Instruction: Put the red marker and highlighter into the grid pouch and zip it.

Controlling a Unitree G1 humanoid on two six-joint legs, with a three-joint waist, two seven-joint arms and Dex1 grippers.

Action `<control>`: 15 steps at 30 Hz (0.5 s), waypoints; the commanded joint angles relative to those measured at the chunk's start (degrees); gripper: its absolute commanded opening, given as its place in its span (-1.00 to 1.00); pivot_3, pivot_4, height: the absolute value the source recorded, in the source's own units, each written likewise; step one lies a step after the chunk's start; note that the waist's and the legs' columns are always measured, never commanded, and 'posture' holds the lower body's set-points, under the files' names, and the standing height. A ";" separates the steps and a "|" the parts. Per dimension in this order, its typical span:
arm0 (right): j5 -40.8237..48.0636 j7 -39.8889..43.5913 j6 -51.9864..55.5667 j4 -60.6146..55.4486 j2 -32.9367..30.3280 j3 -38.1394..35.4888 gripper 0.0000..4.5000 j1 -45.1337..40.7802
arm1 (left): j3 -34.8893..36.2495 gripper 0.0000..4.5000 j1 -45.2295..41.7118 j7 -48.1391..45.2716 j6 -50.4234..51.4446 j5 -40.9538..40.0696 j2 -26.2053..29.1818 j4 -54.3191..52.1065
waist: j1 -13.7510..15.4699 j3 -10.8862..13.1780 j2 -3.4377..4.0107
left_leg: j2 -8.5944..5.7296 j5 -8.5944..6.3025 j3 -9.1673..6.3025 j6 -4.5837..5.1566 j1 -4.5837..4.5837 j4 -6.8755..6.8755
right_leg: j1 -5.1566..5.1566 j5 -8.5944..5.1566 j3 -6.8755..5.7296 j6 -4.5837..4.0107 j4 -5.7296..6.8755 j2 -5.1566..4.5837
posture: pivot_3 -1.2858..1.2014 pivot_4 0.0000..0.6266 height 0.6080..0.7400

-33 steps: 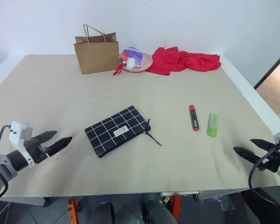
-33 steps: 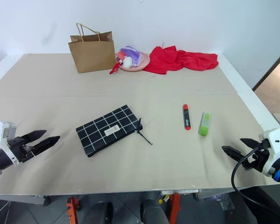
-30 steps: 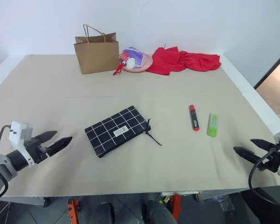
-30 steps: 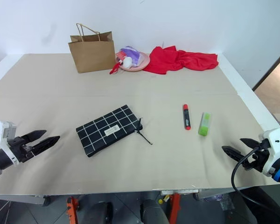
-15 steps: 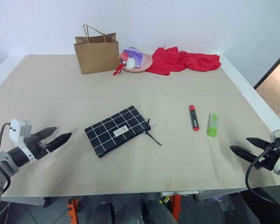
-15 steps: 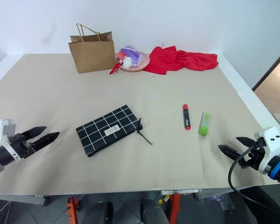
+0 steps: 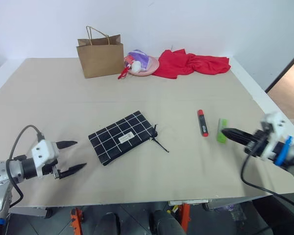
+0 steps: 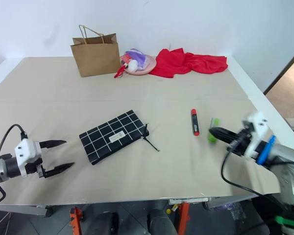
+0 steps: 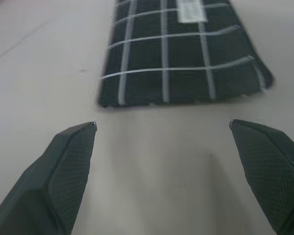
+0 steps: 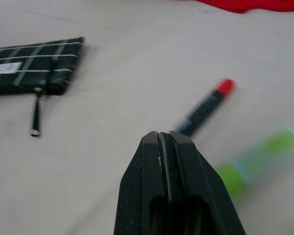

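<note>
The right tool (image 7: 226, 132), pressed shut and empty, hovers beside the highlighter (image 7: 221, 130) and marker (image 7: 202, 123) near the tabletop's (image 7: 186, 98) right edge; it must reopen to grasp. The left tool (image 7: 72, 156), spread wide, faces the mid-tabletop pouch (image 7: 122, 136), zipped.

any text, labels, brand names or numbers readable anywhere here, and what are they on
No text can be read in these views.
Small white label on the grid pouch: it carries print, too small and blurred to read.
Brown paper bag: plain, no print visible.
Red marker and highlighter: no markings legible.
</note>
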 commanded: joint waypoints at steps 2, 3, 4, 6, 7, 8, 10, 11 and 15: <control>-2.03 -4.60 2.77 -6.02 7.27 15.24 -0.99 -14.96 | -6.14 1.00 -2.64 -4.79 -12.01 6.79 3.07 0.15 | -0.07 0.01 0.01 | -0.01 0.00 0.07 0.00 0.00 0.00 | -0.06 0.04 0.06 -0.02 0.00 0.01 | 0.03 -0.52 1.00; -3.55 -4.91 2.12 -5.85 9.39 18.89 -0.99 -17.82 | -7.38 1.00 -3.41 -5.07 -13.68 7.66 3.20 0.39 | -0.02 0.03 0.06 | 0.05 0.00 0.01 0.00 -0.04 0.00 | -0.08 0.06 0.01 -0.09 0.03 0.07 | 0.03 -0.52 1.00; -6.13 -6.48 1.57 -4.14 12.23 22.89 -0.99 -21.34 | -8.59 1.00 -4.35 -5.27 -15.16 8.39 3.12 0.64 | 0.04 0.03 0.05 | 0.05 0.00 -0.01 0.01 -0.14 -0.01 | -0.16 0.09 0.00 -0.16 0.04 0.04 | 0.03 -0.52 1.00; -13.50 -8.41 -1.72 0.46 16.83 31.67 -0.99 -26.90 | -10.70 1.00 -6.37 -5.28 -17.27 9.51 2.47 1.06 | 0.09 0.03 0.06 | 0.04 -0.01 -0.03 0.02 -0.19 -0.01 | -0.16 0.10 -0.05 -0.25 0.04 -0.02 | 0.03 -0.52 1.00; -15.36 -9.11 -2.37 2.42 18.29 33.71 -0.99 -28.41 | -11.32 1.00 -6.89 -5.21 -17.77 9.81 2.14 1.03 | 0.04 0.02 0.04 | 0.03 -0.01 -0.03 0.02 -0.21 -0.02 | -0.18 0.10 -0.06 -0.26 0.04 -0.03 | 0.03 -0.52 1.00; -16.81 -9.44 -3.27 4.47 19.48 35.05 -0.99 -29.60 | -11.89 1.00 -7.33 -5.04 -18.49 10.21 1.83 1.16 | -0.01 0.03 0.06 | 0.04 -0.03 -0.01 0.05 -0.19 -0.01 | -0.17 0.11 -0.04 -0.28 0.04 -0.04 | 0.03 -0.52 1.00; -19.04 -10.10 -4.82 9.12 21.74 36.59 -0.99 -32.00 | -13.26 1.00 -7.90 -4.54 -20.07 10.91 1.56 1.62 | -0.06 0.01 0.04 | 0.00 -0.03 0.03 0.06 -0.17 0.06 | -0.16 0.22 -0.06 -0.36 0.05 0.02 | 0.03 -0.52 1.00; -20.20 -10.44 -5.60 11.64 22.91 37.41 -0.99 -33.33 | -13.98 1.00 -8.03 -4.31 -20.68 11.11 1.40 1.77 | -0.02 0.01 0.04 | 0.00 -0.03 0.00 0.06 -0.21 0.06 | -0.19 0.21 -0.09 -0.36 0.06 0.02 | 0.03 -0.52 1.00; -22.34 -9.00 -7.03 15.21 24.87 39.18 -0.99 -35.42 | -15.44 1.00 -8.11 -3.38 -21.79 11.24 1.12 2.01 | 0.20 0.01 0.05 | -0.02 -0.07 -0.04 0.11 -0.29 0.05 | -0.19 0.16 -0.14 -0.33 0.06 -0.12 | 0.03 -0.52 1.00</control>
